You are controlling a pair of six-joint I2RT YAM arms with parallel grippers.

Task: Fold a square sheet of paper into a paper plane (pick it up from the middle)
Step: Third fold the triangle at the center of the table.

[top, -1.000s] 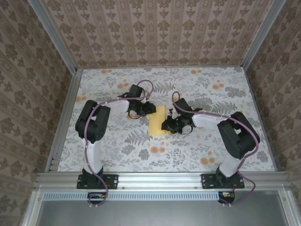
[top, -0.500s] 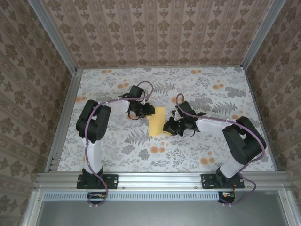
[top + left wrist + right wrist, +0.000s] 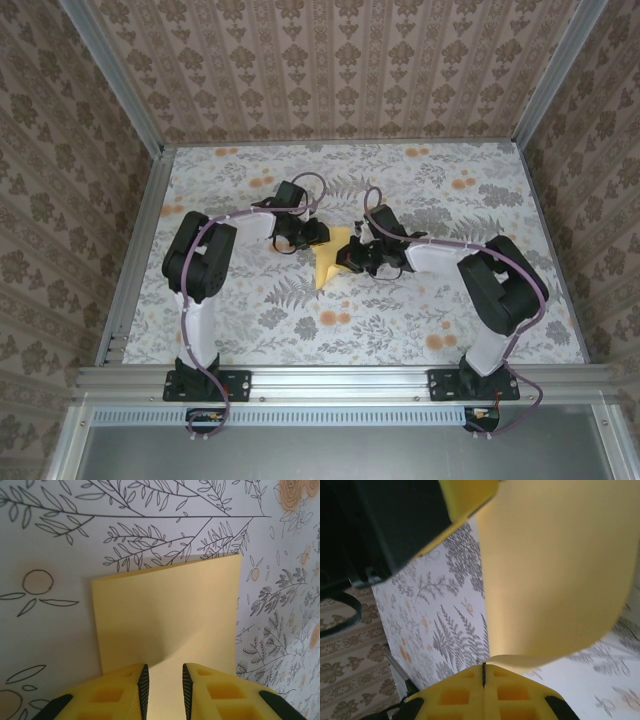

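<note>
One paper edge [image 3: 532,659], seen close, seems pinched by the right tool [image 3: 484,672].

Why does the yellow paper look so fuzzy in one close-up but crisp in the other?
Right wrist view: the thin yellow-orange paper sheet curls up close to the lens, out of focus. Left wrist view: it lies farther off, edges sharp, soft shadow by the left gripper. Top view: even light.

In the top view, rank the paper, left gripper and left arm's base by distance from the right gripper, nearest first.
1. The paper, held by the right gripper.
2. The left gripper, just across it.
3. The left arm's base, near-left edge.
</note>
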